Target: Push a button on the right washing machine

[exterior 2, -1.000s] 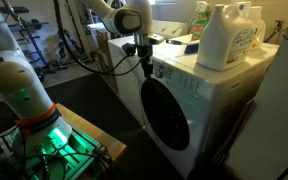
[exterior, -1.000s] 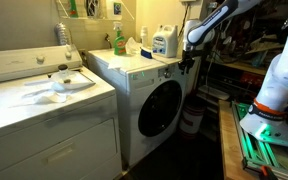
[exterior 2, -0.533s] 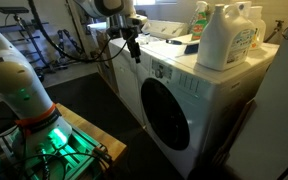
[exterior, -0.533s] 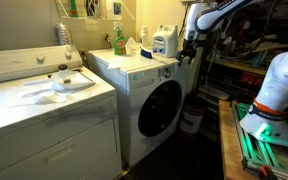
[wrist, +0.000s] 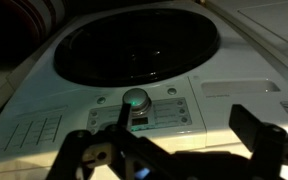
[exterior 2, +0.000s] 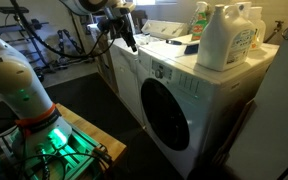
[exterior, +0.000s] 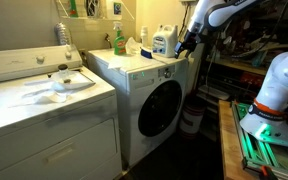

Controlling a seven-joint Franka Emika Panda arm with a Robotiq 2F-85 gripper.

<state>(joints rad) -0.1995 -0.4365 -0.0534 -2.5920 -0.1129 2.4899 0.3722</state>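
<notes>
The right washing machine (exterior: pixel 144 85) (exterior 2: pixel 199 100) is a white front-loader with a round dark porthole door (exterior: pixel 159 108) (exterior 2: pixel 174 120). In both exterior views my gripper (exterior: pixel 187 45) (exterior 2: pixel 131 38) hangs in the air just above and off the machine's top front corner, touching nothing. The wrist view looks down the machine's front. It shows the porthole door (wrist: pixel 134 45), a control strip with a round knob (wrist: pixel 134 98), and small round buttons (wrist: pixel 171 105) beside a lit display. My gripper (wrist: pixel 184 122) is open and empty, its dark fingers (wrist: pixel 252 128) spread wide in front of the strip.
Detergent bottles stand on the machine's top: a blue-labelled jug (exterior: pixel 164 41), a green bottle (exterior: pixel 118 40) and a big white jug (exterior 2: pixel 221 38). A white top-loader (exterior: pixel 44 95) stands beside it. The robot's base (exterior: pixel 269 110) (exterior 2: pixel 29 110) and cluttered shelves (exterior: pixel 239 60) flank the aisle.
The gripper has risen from the machine's control strip to above its top corner, and its jaws have spread wide open.
</notes>
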